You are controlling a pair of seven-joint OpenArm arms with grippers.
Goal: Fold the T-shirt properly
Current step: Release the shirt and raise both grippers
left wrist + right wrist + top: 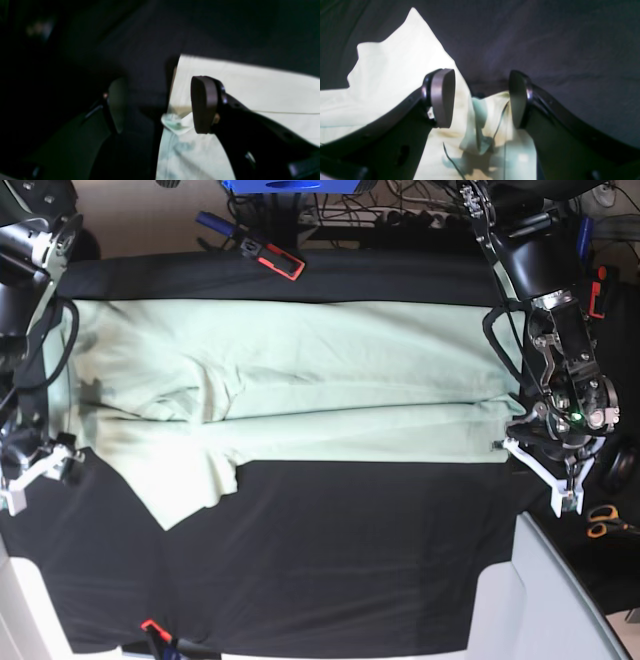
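T-shirt (300, 380) lies spread on dark surface (350, 560), one long side folded in, sleeve flap (190, 490) pointing toward you. Left gripper (160, 105) released, jaws apart, straddling shirt's corner edge: one finger over cloth, other over bare surface. Right gripper (480, 100) also released, jaws wide, bunched shirt edge between them, not pinched. Scissors (603, 522) off surface beside left arm.

You've got a black cloth (330, 550) over the table. Red/black clamp (272, 258) sits at its far edge, w/ a blue-handled tool (212, 222) just beside. Orange-handled scissors (606, 522) lie off the cloth. Blue box (292, 185) and tangled cables (420, 205) behind.
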